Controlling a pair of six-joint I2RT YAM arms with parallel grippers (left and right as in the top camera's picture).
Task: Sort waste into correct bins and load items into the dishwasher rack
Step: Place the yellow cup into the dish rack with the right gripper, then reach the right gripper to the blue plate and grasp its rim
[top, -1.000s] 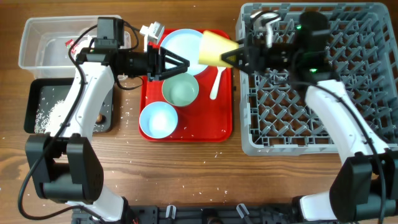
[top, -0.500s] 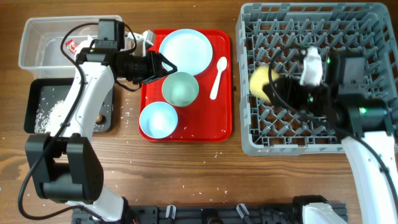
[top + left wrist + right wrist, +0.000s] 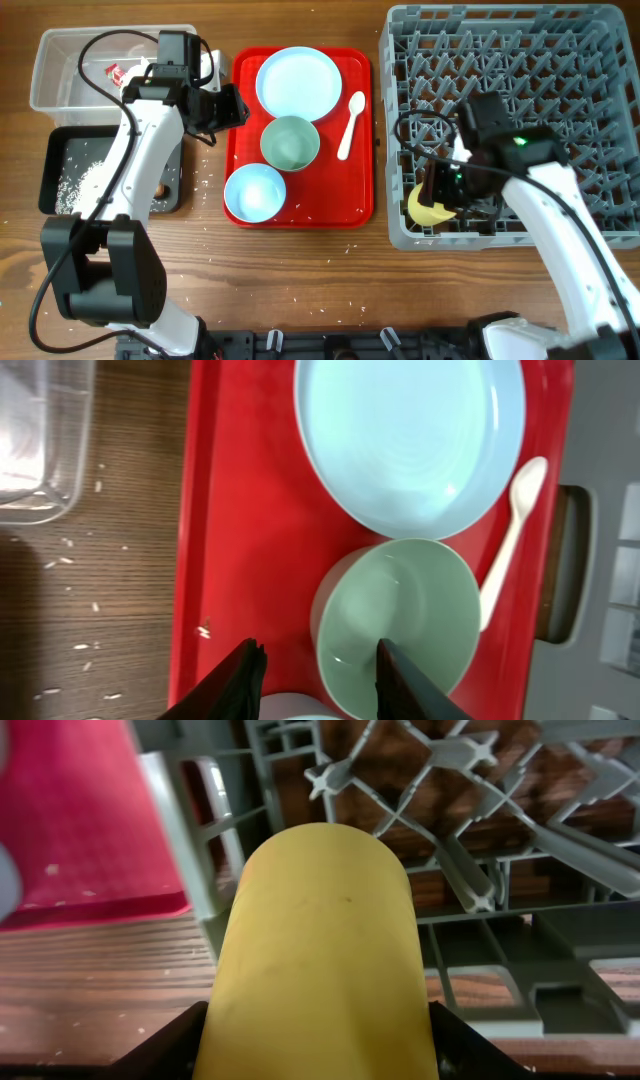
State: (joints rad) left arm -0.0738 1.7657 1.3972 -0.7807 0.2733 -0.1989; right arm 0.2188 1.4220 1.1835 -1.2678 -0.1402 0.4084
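Note:
My right gripper (image 3: 443, 192) is shut on the small yellow cup (image 3: 428, 206) and holds it low in the near-left corner of the grey dishwasher rack (image 3: 545, 60). In the right wrist view the cup (image 3: 320, 940) fills the space between my fingers (image 3: 165, 1050), above the rack's grid (image 3: 450, 870). My left gripper (image 3: 236, 105) is open and empty over the left edge of the red tray (image 3: 350, 195). The pale blue plate (image 3: 297, 80), whitish-green bowl (image 3: 290, 142), pale blue bowl (image 3: 254, 192) and white spoon (image 3: 350, 125) lie on that tray. In the left wrist view my gripper (image 3: 318, 665) hovers by the green bowl (image 3: 400, 620).
The clear tub (image 3: 65, 95) at the far left holds a white-and-red wrapper (image 3: 118, 72). The black tray (image 3: 50, 150) in front of it holds rice (image 3: 75, 180) and a small brown lump (image 3: 160, 188). Loose rice grains lie on the wooden table (image 3: 300, 270).
My right arm carried the yellow cup from above the red tray into the rack and down to its near-left corner. My left gripper drew back left, off the plate.

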